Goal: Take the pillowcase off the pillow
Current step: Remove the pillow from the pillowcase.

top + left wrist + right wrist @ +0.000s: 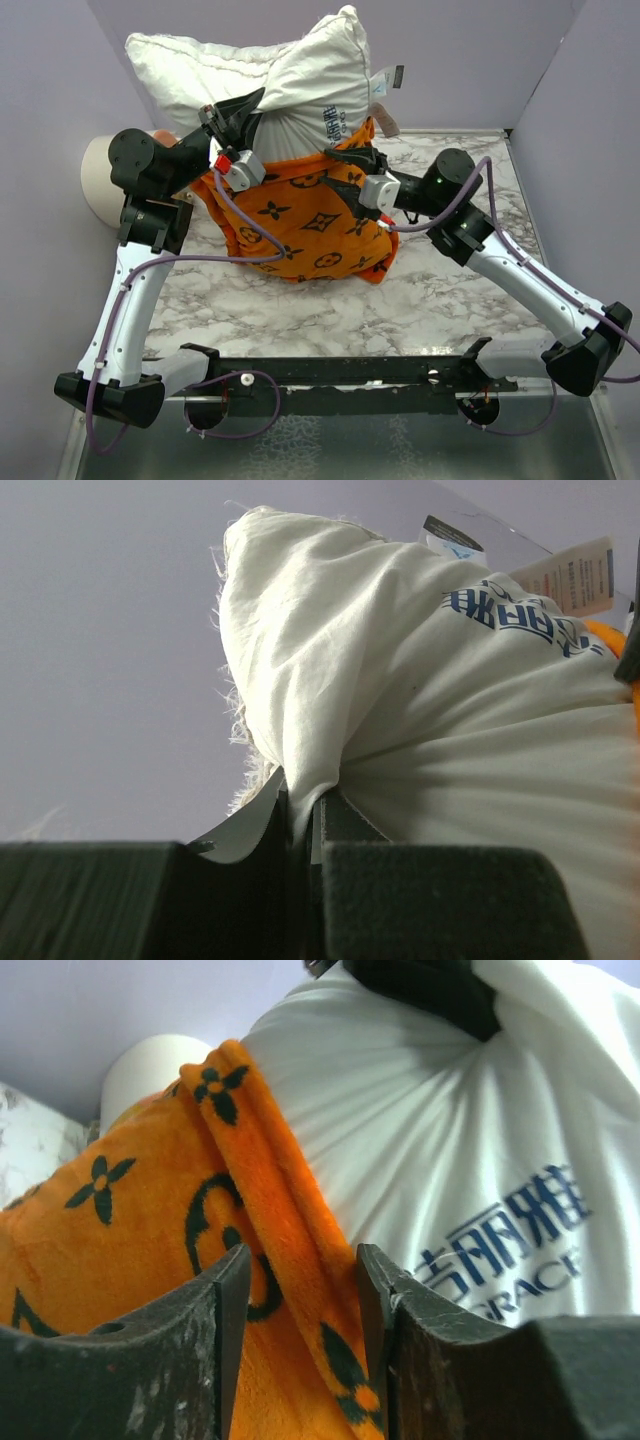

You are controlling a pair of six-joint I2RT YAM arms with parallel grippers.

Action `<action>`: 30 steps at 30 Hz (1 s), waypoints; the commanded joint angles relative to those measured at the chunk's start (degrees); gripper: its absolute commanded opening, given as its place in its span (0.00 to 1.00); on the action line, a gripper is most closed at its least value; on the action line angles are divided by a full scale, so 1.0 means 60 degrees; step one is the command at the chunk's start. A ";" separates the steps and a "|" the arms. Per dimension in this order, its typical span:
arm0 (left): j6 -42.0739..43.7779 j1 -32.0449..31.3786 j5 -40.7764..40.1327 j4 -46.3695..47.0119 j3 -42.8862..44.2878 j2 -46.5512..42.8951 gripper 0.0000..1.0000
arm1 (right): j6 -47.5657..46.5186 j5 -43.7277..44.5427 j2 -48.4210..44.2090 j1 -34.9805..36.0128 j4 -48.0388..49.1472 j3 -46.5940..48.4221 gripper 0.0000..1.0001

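Marble table (pixel 450 300): left hand (pixel 304 820) pinches pillow (pixel 450 730) edge; right hand (pixel 300 1265) closes on pillowcase (pixel 130 1240) hem.

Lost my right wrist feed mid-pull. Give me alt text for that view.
The right gripper is closing on a rolled edge of the orange, black-patterned pillowcase. The white pillow, printed with blue lettering, bulges out bare to the right of that edge. A cream cylinder shows behind at the upper left.
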 commanded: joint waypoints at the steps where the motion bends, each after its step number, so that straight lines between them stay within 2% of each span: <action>1: 0.0164 0.0044 0.0113 0.1047 0.0573 -0.0515 0.00 | -0.1776 0.0823 0.0377 0.0399 -0.1616 0.0586 0.44; 6: 0.0157 0.0045 0.0158 0.1057 0.0569 -0.0579 0.00 | -0.2098 0.1473 0.0764 0.0626 -0.2145 0.0860 0.38; 13: -0.0094 0.0045 0.0249 0.1164 0.0650 -0.0532 0.00 | -0.2071 0.1698 0.0767 0.0656 -0.2354 0.0598 0.24; 21: -0.0166 0.0044 -0.0097 0.1286 0.0964 -0.0333 0.00 | -0.1424 0.1756 0.0246 0.0656 -0.1812 -0.1342 0.02; 27: -0.0256 0.0045 -0.0503 0.1634 0.1306 -0.0075 0.00 | -0.0500 0.1865 -0.0093 0.0655 -0.1314 -0.3063 0.01; 30: -0.0279 0.0045 -0.0877 0.1856 0.1641 0.0175 0.00 | 0.0286 0.1973 -0.0358 0.0655 -0.0713 -0.4440 0.01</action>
